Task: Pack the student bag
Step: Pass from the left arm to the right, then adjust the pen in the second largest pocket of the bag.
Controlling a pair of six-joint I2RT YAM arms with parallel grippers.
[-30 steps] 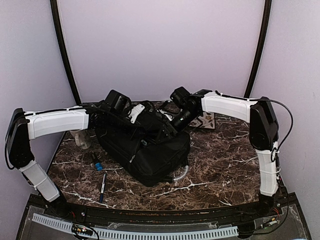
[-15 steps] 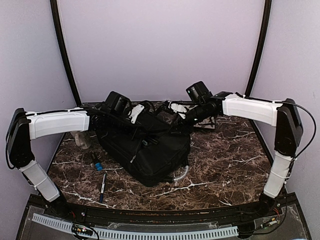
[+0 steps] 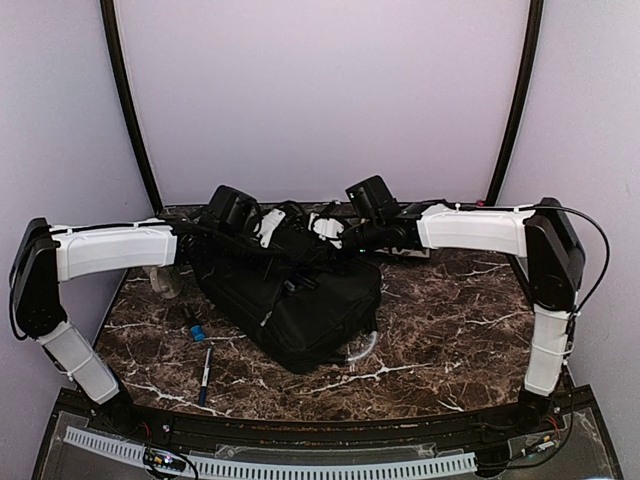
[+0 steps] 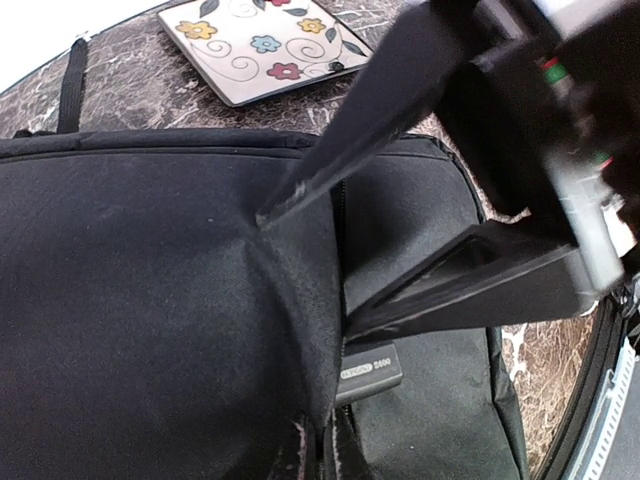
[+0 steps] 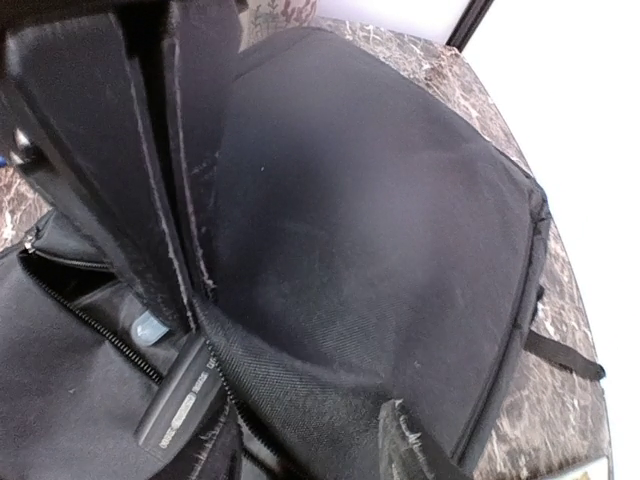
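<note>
The student bag (image 3: 290,295) is a large black fabric bag lying in the middle of the table. My left gripper (image 3: 268,228) is at the opening in its middle, shut on a fold of the bag's flap (image 4: 322,440) and holding it up. My right gripper (image 3: 332,232) is next to it, open, its fingers (image 4: 400,80) spread either side of the flap's zipper edge (image 5: 310,450). A small flat black device with a label (image 4: 368,372) sticks out of the opening under the flap; it also shows in the right wrist view (image 5: 178,408).
A flowered square plate (image 4: 265,45) lies behind the bag at the back right (image 3: 415,240). A pen (image 3: 205,372), a blue-capped item (image 3: 193,326) and a pale cup (image 3: 166,280) lie left of the bag. A clear tube (image 3: 362,347) curls at its near right corner.
My right arm drew back to the right, then swung left again to the bag's opening beside the left gripper. The left arm has stayed holding the flap.
</note>
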